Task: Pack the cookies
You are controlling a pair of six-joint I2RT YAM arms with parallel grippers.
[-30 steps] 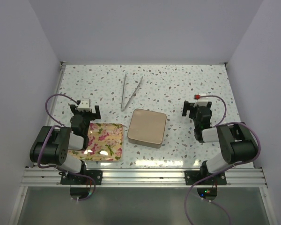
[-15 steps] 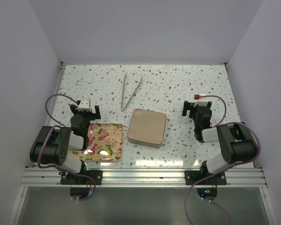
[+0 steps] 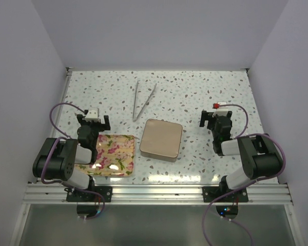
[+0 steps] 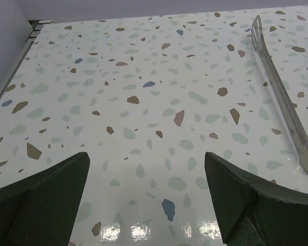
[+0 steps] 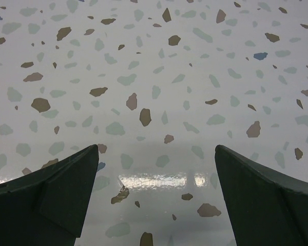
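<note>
Table: terrazzo top, no cookies visible anywhere.
Box: closed, mid-table, flat. Tray beside it, bare. Fits both cookies packed inside and cookies never shown; cannot tell.
Tongs: behind box, long axis near-far, tips far.
Left gripper, right gripper: 2 fingers spread wide, holding nothing.

Tan square box w/ rounded corners sits mid-table, lid on, flat, turned slightly off-square. Just left of it, close but apart, a square floral tray (pink flowers, yellowish-green ground, glossy w/ glare spots) lies flat near the front edge. Metal tongs lie further back, well apart from box, arms meeting toward the near end, tips splayed toward the far wall. No cookies discernible on tray
</note>
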